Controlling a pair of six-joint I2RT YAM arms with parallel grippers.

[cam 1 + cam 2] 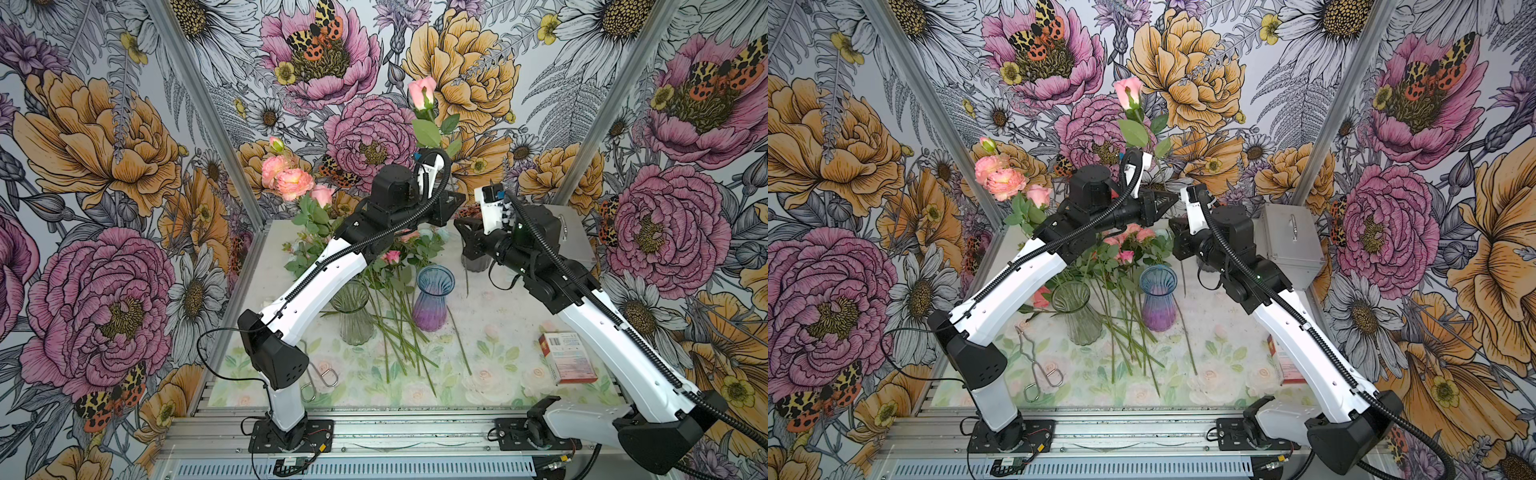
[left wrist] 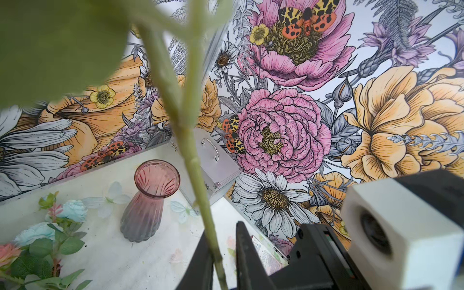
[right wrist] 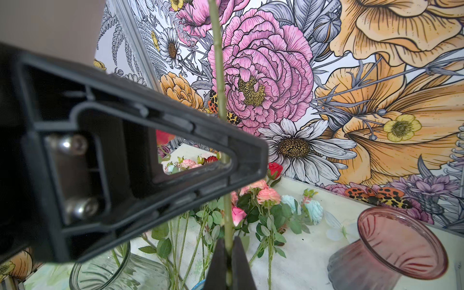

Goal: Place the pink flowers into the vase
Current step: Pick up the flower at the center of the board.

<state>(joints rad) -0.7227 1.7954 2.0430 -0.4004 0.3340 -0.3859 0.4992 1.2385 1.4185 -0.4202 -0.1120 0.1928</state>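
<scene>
as pink rose (image 1: 422, 93) stands upright, ribbed glass vase (image 2: 150, 200) nr

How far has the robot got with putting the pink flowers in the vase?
Done: pink ruffled blooms seem to stand in the clear glass vase already. In hand: one tall pink rose, its stem pinched between the fingers of the right gripper, with the left gripper around the same stem. Left: small pink roses lying on the pale floral table.
</scene>
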